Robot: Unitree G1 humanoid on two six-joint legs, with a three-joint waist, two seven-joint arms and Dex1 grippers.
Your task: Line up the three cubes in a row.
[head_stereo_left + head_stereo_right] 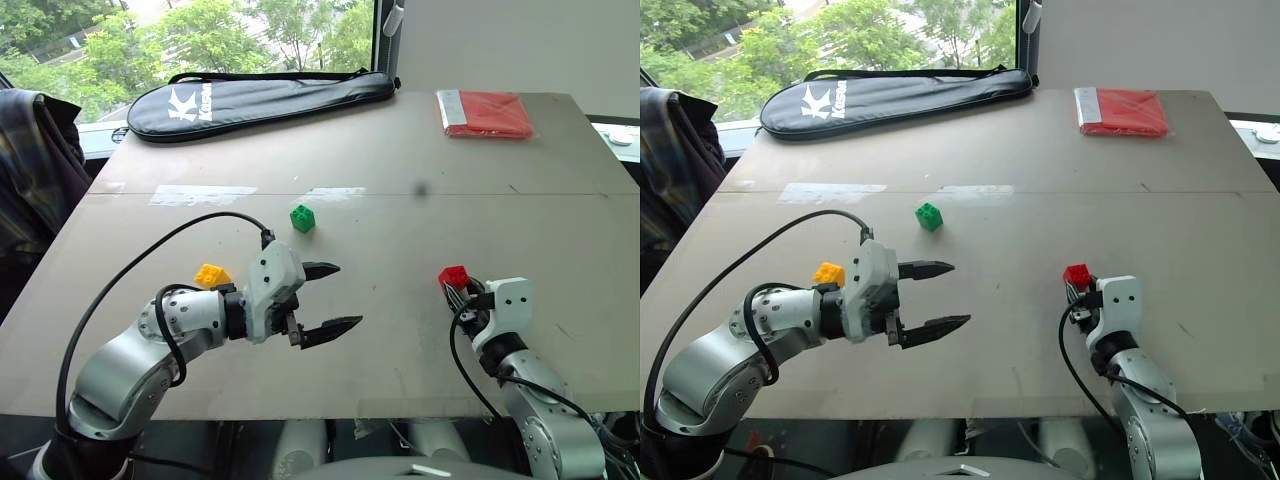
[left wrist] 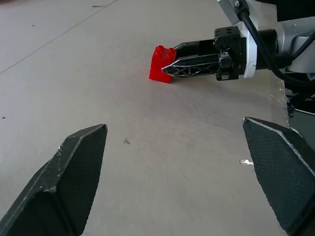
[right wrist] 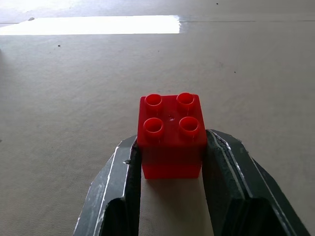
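Observation:
The red cube (image 3: 171, 132) sits between the fingers of my right gripper (image 3: 172, 140), which is shut on its two sides, studs up. It is at the table's near right (image 1: 454, 276), low over or on the surface. The left wrist view shows the red cube (image 2: 160, 64) slightly tilted at the tips of the right gripper (image 2: 172, 58). The green cube (image 1: 302, 218) stands alone at mid-table. The yellow cube (image 1: 211, 275) lies just behind my left wrist. My left gripper (image 1: 348, 295) is open, empty, pointing right toward the red cube.
A black racket bag (image 1: 260, 100) lies along the table's far edge. A flat red packet (image 1: 485, 113) rests at the far right corner. Pale tape patches (image 1: 200, 195) mark the mid-table seam. A dark jacket (image 1: 30, 160) hangs off the left side.

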